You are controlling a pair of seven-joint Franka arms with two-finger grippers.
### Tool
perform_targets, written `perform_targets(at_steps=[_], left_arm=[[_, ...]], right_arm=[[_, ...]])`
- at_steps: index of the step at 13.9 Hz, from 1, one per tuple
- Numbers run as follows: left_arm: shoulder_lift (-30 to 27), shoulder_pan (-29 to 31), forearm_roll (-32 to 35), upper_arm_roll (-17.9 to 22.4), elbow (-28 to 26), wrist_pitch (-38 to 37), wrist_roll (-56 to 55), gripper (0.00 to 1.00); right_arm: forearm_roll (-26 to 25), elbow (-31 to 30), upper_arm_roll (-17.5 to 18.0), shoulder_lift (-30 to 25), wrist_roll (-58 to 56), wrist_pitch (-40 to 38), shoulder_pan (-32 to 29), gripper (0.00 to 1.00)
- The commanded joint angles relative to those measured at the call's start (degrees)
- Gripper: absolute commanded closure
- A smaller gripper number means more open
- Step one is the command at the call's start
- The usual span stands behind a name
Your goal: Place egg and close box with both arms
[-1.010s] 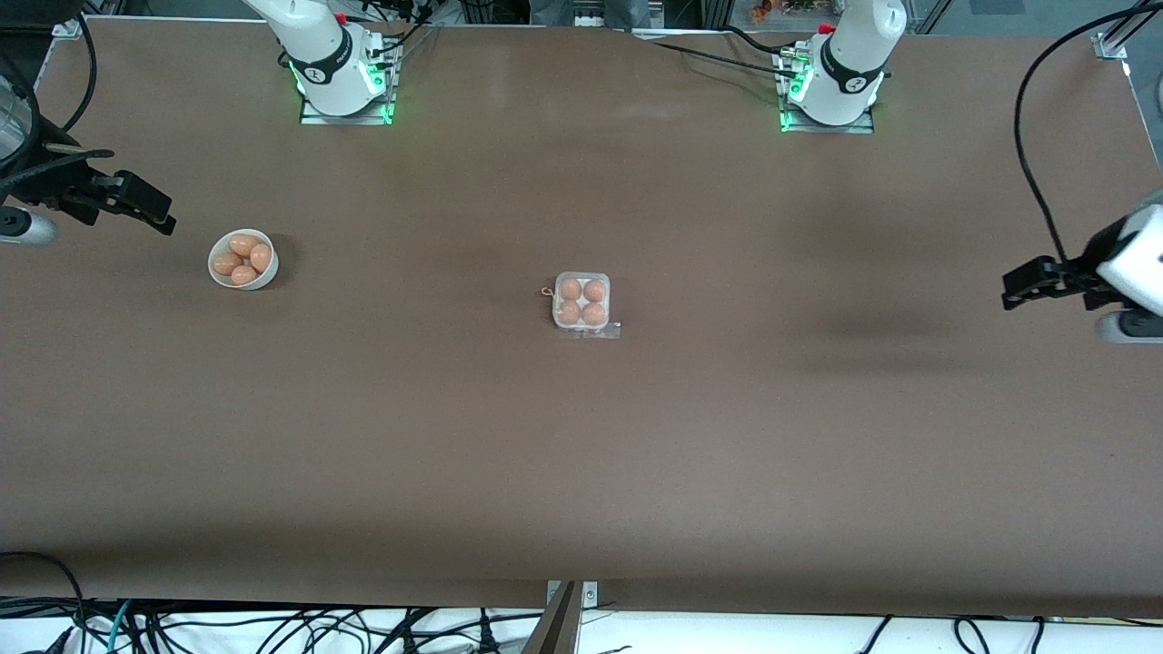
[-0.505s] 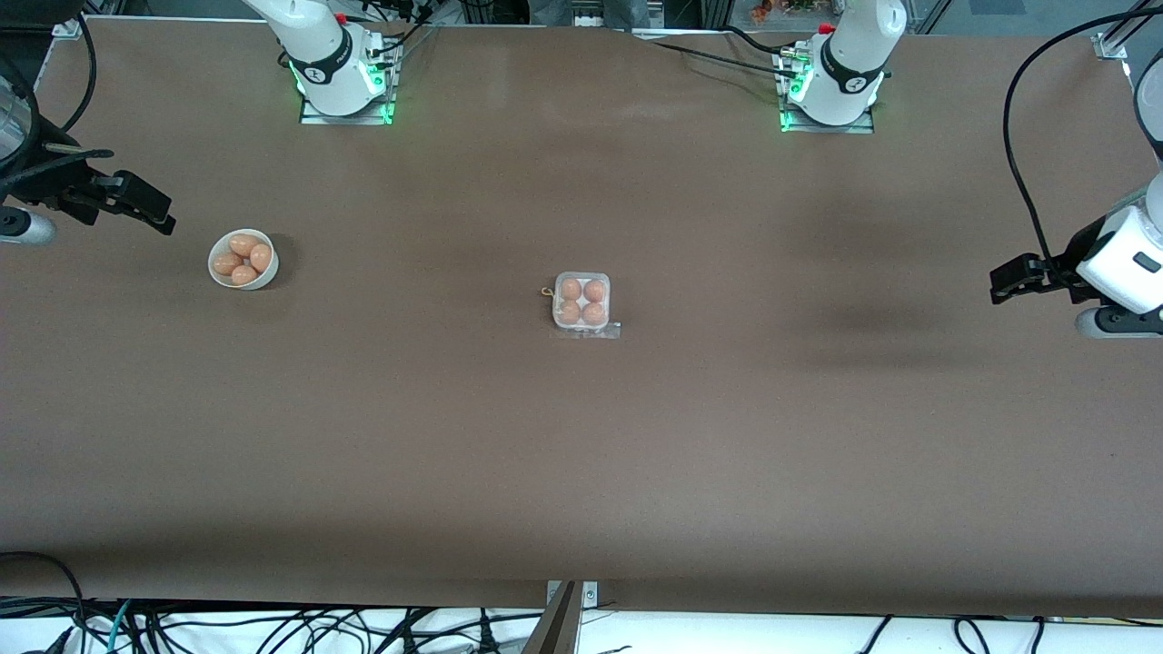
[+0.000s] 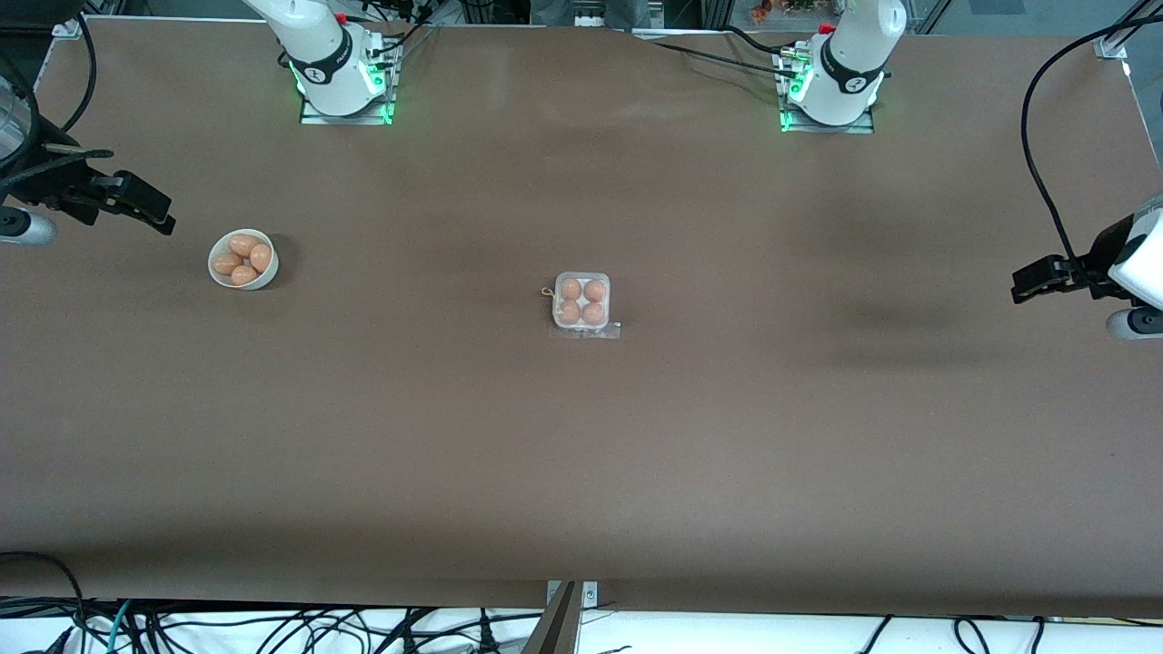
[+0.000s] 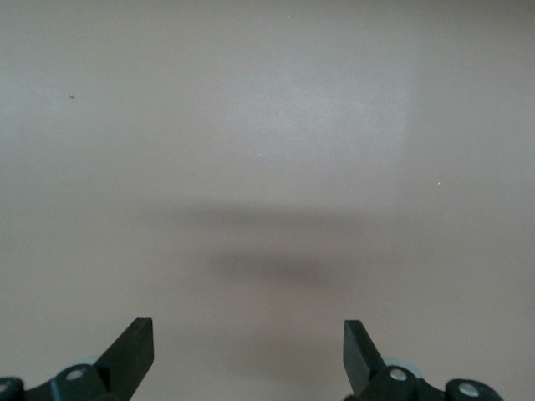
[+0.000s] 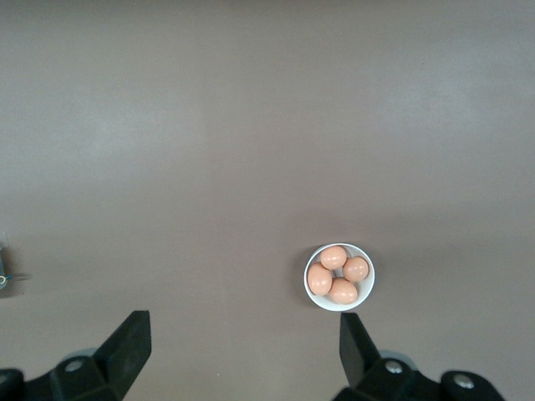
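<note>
The box sits at the table's middle, a small white carton with an egg in every cell; its clear lid seems to lie over them. My left gripper hangs over the left arm's end of the table, open and empty; its wrist view shows wide-apart fingers over bare table. My right gripper hangs over the right arm's end of the table, close to the white bowl. It is open and empty. Both are well away from the box.
The round white bowl holds several loose eggs and also shows in the right wrist view. Black cables hang at both table ends and along the near edge. The brown tabletop surrounds the box.
My left gripper drifted toward the table's middle, then back out toward the left arm's end. The right arm, box and bowl have not moved.
</note>
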Motion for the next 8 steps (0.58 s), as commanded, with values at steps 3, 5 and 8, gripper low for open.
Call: perform_targets(at_steps=[3, 5, 8], left_arm=[[-1.6, 0.5, -1.8, -0.3, -1.4, 0.3, -1.8, 0.00], [-1.1, 0.5, -1.8, -0.3, -0.8, 0.5, -2.0, 0.00], [1.4, 0.5, -1.7, -0.3, 2.7, 0.6, -1.9, 0.00]], right_arm=[[0.1, 0.7, 0.2, 0.1, -0.8, -0.9, -0.5, 0.00], [0.1, 0.7, 0.2, 0.1, -0.8, -0.9, -0.5, 0.00], [0.1, 0.7, 0.2, 0.1, -0.8, -0.9, -0.5, 0.00]])
